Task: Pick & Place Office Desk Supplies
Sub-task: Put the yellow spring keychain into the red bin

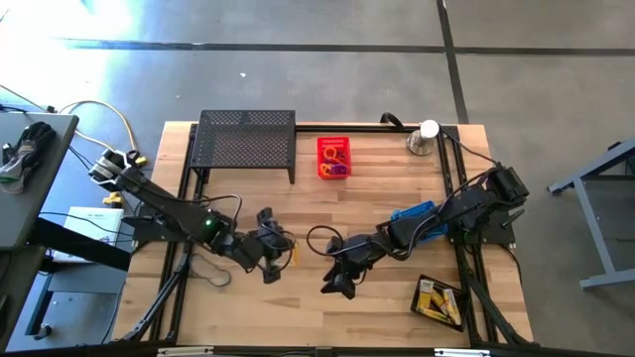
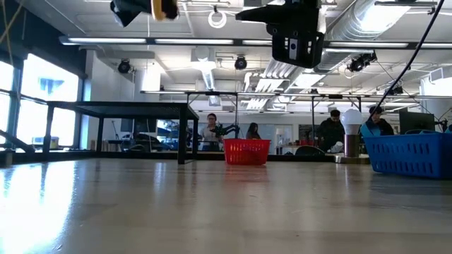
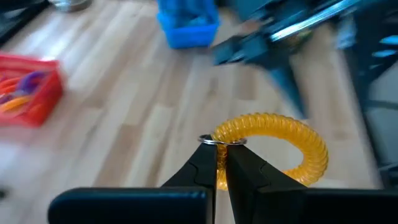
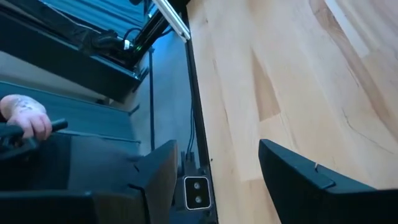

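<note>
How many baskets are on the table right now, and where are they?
2. A red basket sits at the table's far middle, beside the black mesh shelf. A blue basket sits on the right side, partly covered by the right arm. Others could be hidden under the arms.

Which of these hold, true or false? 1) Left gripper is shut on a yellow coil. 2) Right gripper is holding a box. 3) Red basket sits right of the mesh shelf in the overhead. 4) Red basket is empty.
1) True: the left gripper is closed on the yellow coil loop, pinching its small metal ring.
2) False: the right gripper is open with nothing between its fingers.
3) True: the red basket stands just right of the black mesh shelf.
4) False: it holds orange and purple loops.
</note>
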Controlling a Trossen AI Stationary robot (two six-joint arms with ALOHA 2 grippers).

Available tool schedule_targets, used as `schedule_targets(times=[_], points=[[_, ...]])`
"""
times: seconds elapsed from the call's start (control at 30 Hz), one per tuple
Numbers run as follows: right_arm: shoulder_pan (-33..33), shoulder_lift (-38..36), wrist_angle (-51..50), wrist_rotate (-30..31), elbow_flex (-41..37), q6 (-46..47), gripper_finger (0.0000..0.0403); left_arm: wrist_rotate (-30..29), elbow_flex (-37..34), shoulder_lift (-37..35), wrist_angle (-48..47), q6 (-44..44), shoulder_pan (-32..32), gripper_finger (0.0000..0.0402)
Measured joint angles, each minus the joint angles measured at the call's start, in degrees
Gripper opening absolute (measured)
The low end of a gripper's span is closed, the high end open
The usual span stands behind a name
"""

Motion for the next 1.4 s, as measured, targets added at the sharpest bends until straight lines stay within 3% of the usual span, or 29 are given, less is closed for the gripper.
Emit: schedule_targets(times=[0.13,0.4,0.57,0.67,1.07,1.17,1.4], points=[[-0.7,0.0,1.3,-0.1,0.0,-4.1,0.0212,-4.5,0.0,0.0,-5.1,-5.4,1.4,0.0010],[-5.3,0.0,5.5,-1.5,0.0,-10.3,0.0212,-4.2,0.1,0.9,-6.4,-8.7,3.0,0.0010],[-9.4,0.0,5.2,7.7,0.0,-3.6,0.0212,-4.1,0.1,1.4,-7.2,-8.9,3.8,0.0010],[-11.3,0.0,5.6,9.2,0.0,-0.6,0.0212,-3.9,0.1,1.7,-8.0,-9.8,5.3,0.0010],[-12.9,0.0,3.3,9.8,0.0,2.0,0.0212,4.3,0.1,3.2,-7.7,-7.8,11.1,0.0009],[-13.9,0.0,2.4,11.1,0.0,5.6,0.0212,4.8,0.1,3.6,-7.7,-7.6,12.1,0.0009],[-16.1,0.0,2.2,7.3,0.0,8.6,0.0212,4.9,0.0,3.6,-7.6,-7.6,13.7,0.0009]])
